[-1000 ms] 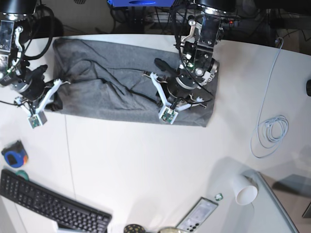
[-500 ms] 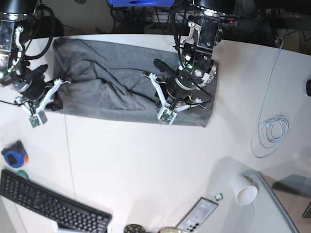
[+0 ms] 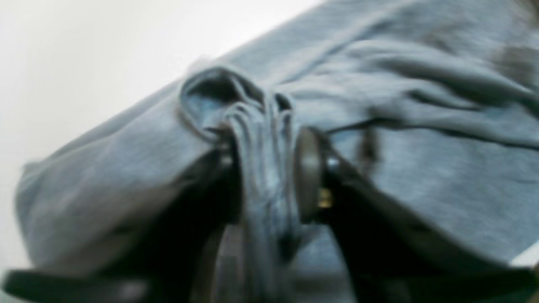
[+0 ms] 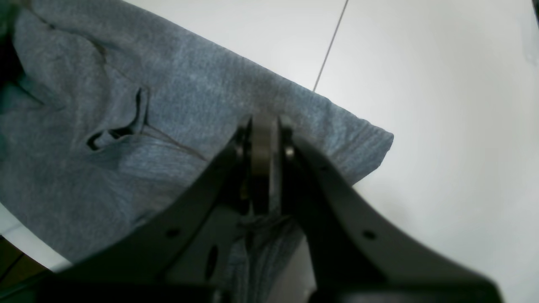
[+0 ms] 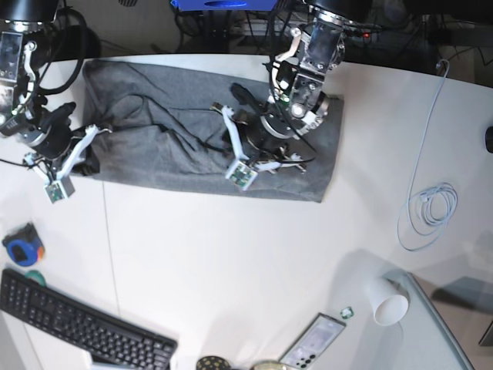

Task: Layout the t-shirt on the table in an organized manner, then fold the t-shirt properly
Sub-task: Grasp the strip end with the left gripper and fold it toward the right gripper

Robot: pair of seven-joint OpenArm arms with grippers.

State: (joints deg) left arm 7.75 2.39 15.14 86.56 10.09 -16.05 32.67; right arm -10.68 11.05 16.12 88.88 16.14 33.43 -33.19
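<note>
The grey t-shirt [image 5: 166,150] lies creased and spread across the back of the white table [image 5: 231,254]. My left gripper [image 5: 239,104] is over the shirt's middle. In the left wrist view it [image 3: 269,176] is opening around a bunched ridge of the shirt [image 3: 421,168]. My right gripper [image 5: 86,154] is at the shirt's left edge. In the right wrist view it [image 4: 262,147] is shut and empty above the shirt near a corner, with bare table [image 4: 442,84] beside it.
A black keyboard [image 5: 77,327] and a blue and orange object [image 5: 23,247] lie front left. A white cable [image 5: 431,204] coils at the right. A paper cup [image 5: 387,302], a phone [image 5: 312,343] and a clear panel [image 5: 439,324] are front right.
My left gripper has moved left with the pinched fold, dragging the shirt's right part leftward. My right gripper has stayed in place.
</note>
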